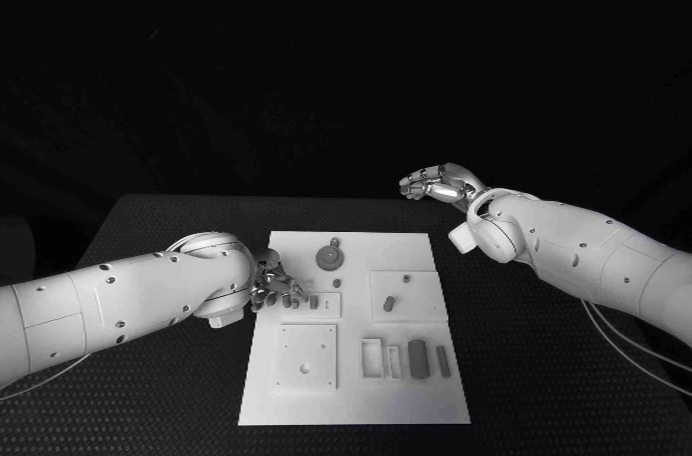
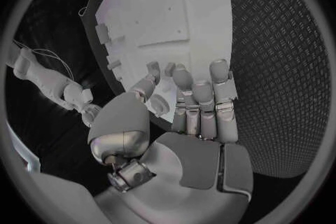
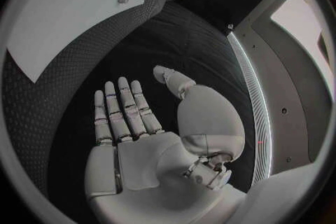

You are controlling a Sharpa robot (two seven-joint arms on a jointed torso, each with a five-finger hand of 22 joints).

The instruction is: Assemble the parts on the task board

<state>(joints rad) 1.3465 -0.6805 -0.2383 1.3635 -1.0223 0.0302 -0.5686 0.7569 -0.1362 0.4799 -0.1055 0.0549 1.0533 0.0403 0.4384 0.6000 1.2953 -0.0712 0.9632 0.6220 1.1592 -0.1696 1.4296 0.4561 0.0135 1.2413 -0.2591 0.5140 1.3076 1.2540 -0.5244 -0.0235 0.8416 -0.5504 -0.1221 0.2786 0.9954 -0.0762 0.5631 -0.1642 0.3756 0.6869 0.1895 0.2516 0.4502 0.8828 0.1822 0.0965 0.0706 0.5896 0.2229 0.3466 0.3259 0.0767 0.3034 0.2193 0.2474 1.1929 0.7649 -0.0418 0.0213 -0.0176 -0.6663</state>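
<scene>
The table [image 1: 159, 376] is black with a fine raised diamond pattern across its whole top. Its far edge runs straight across the head view. Beyond that edge the background is uniformly dark; no walls, windows or other furniture can be made out there.

A black table with a finely textured, diamond-patterned top [image 1: 159, 376] carried the work. Directly on it, in the middle, lay a white rectangular task board [image 1: 411, 401], its long sides running away from the robot, with bare table on either side.
</scene>
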